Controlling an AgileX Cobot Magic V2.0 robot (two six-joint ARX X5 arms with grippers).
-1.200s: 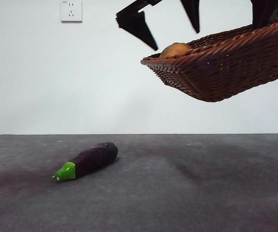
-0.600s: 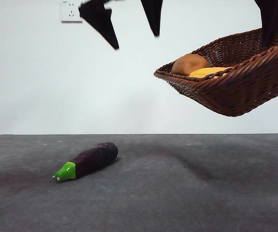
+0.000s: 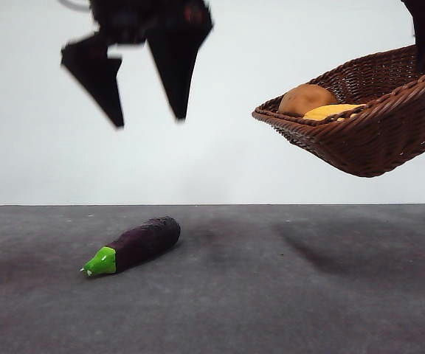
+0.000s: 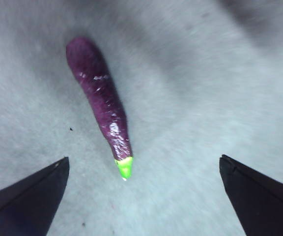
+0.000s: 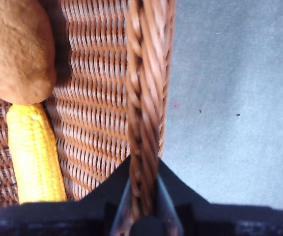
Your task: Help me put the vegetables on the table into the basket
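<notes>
The purple eggplant (image 3: 135, 244) with its green cap lies on the dark grey table (image 3: 286, 295) at the left; it also shows in the left wrist view (image 4: 99, 101). My left gripper (image 3: 147, 120) hangs open high above it, its jaws wide apart in the left wrist view (image 4: 144, 196). My right gripper (image 5: 144, 196) is shut on the rim of the brown wicker basket (image 3: 375, 133), holding it tilted in the air at the right. The potato (image 3: 307, 98) and the yellow corn (image 3: 333, 111) lie inside the basket, and both show in the right wrist view: potato (image 5: 16, 51), corn (image 5: 36, 155).
A white wall stands behind the table. The basket's shadow falls on the table at the right (image 3: 345, 247).
My left gripper has moved left and come lower, from beside the basket to above the eggplant. The basket has shifted a little to the right. The eggplant has not moved.
</notes>
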